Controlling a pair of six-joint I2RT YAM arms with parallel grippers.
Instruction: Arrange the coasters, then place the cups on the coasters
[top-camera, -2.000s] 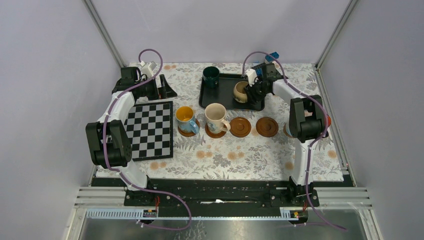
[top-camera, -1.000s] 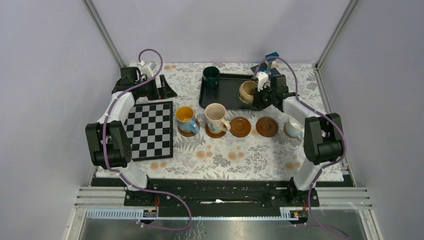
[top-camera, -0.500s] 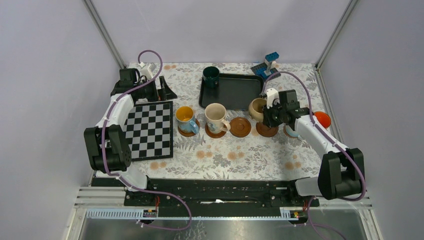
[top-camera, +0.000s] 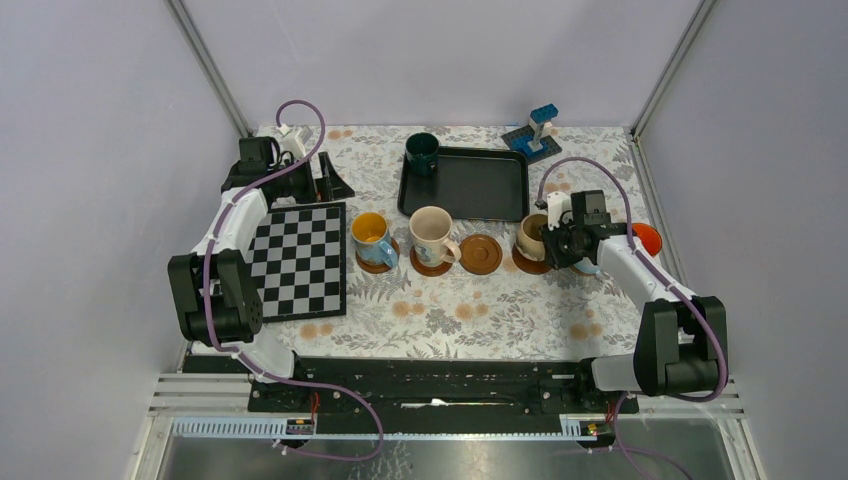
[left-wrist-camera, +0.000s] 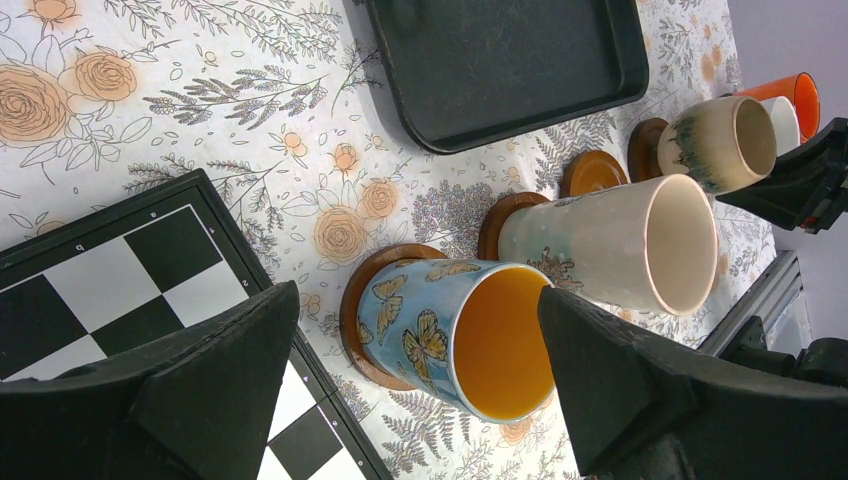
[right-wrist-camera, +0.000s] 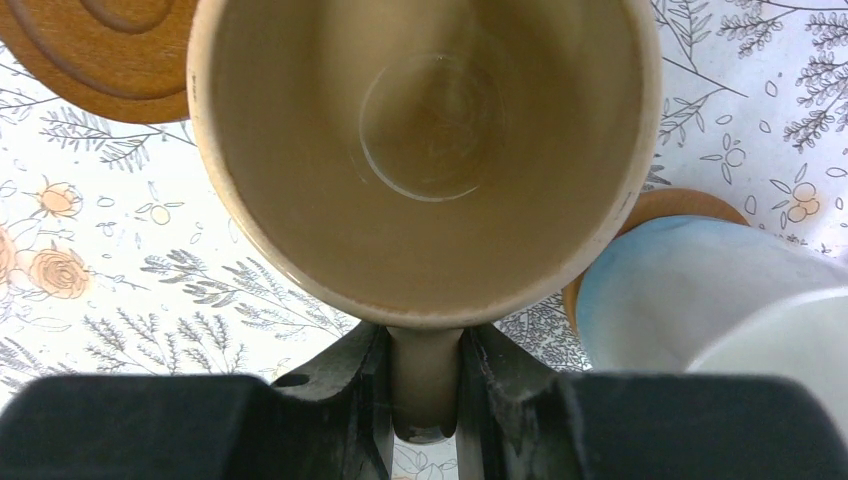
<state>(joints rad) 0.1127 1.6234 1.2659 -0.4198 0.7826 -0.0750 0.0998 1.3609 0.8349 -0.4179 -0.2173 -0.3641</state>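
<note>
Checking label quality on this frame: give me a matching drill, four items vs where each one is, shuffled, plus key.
Items:
1. dark green cup
2. blue cup with yellow inside
3. beige cup
4. bare coaster

Places:
A. handle pinched in the right gripper
B. on the leftmost coaster, beside the chessboard
C. far-left corner of the black tray
D. between the tall cream cup and the beige cup

Pairs: 1-C, 2-B, 3-A, 4-D

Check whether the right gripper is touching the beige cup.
Touching. The right wrist view shows the right gripper closed on the handle of the beige cup, one finger pressed against each side with no gap.
</note>
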